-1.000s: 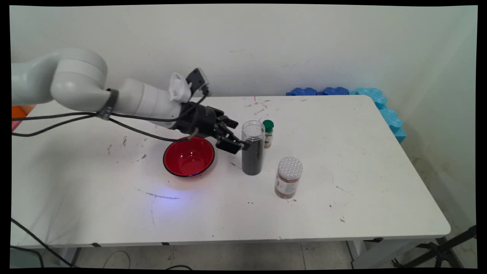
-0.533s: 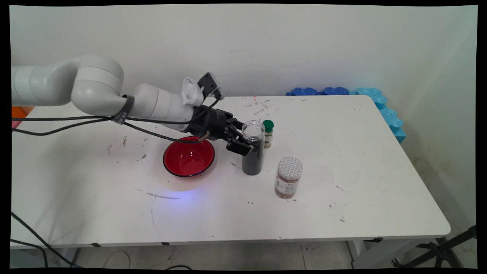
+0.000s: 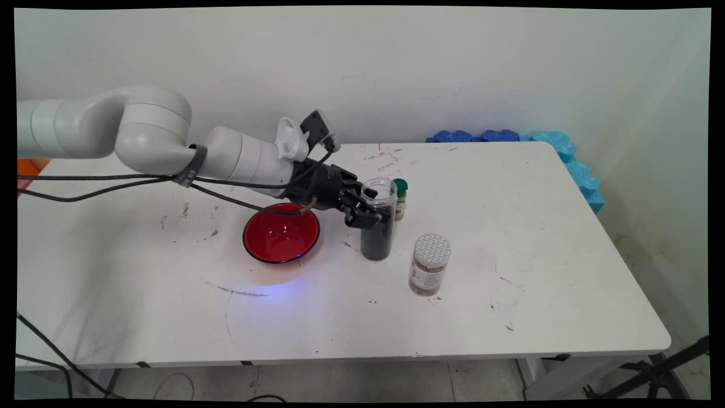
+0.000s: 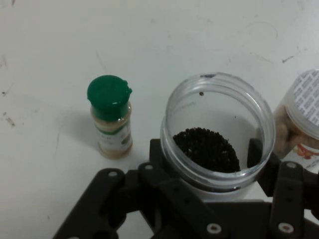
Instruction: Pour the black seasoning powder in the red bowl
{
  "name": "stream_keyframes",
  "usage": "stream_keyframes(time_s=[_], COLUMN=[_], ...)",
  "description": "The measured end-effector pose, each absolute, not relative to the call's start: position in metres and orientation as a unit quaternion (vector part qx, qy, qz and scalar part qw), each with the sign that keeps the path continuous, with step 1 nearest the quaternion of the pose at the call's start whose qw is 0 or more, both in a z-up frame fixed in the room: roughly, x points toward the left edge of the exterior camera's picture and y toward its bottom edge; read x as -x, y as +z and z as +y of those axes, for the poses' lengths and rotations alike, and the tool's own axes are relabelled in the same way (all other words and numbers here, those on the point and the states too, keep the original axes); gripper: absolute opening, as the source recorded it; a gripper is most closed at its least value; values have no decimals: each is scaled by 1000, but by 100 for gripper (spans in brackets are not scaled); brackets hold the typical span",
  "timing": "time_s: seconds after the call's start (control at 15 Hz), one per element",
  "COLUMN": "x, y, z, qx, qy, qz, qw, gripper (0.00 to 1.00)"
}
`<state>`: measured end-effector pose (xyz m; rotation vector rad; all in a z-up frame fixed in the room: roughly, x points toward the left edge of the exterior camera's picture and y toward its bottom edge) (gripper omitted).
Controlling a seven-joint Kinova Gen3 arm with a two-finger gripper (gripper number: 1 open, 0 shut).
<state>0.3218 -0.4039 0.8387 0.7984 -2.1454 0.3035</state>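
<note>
Item 1. Gripper (image 3: 369, 205): black, two-fingered, on a white arm entering from the left. Fingers (image 4: 158, 152) stand either side of the tall clear jar, close against its wall; whether they press it or only bracket it cannot be told.

Item 2. Tall clear jar (image 3: 378, 220): lidless, upright on the white table (image 3: 510, 238), partly filled with small black grains (image 4: 207, 148). No label or writing visible. It stands near the table's middle, just right of the red bowl.

Item 3. Red bowl (image 3: 281, 233): black rim, glossy red inside, sitting under the wrist and cables of the arm.

Item 4. Small spice bottle (image 4: 110, 117): green cap, pale contents, label with a green band; its print is too small to read. It stands just behind the clear jar in the main view, partly hidden by it.

Item 5. Brown-filled jar (image 3: 429, 264): white patterned lid, white label with red markings, unreadable. It stands to the right of and nearer than the clear jar, apart from it.

Item 6. Blue foam pieces (image 3: 566, 156): along the table's far right edge, by the wall.
</note>
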Motion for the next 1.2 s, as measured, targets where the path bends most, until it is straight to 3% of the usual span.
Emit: stream_keyframes(time_s=[0.47, 1.2], x=[-334, -380], y=[856, 924], z=[-395, -360], qx=[-309, -306], qy=[122, 90], qz=[-853, -857], qw=[402, 406], gripper=[0, 0])
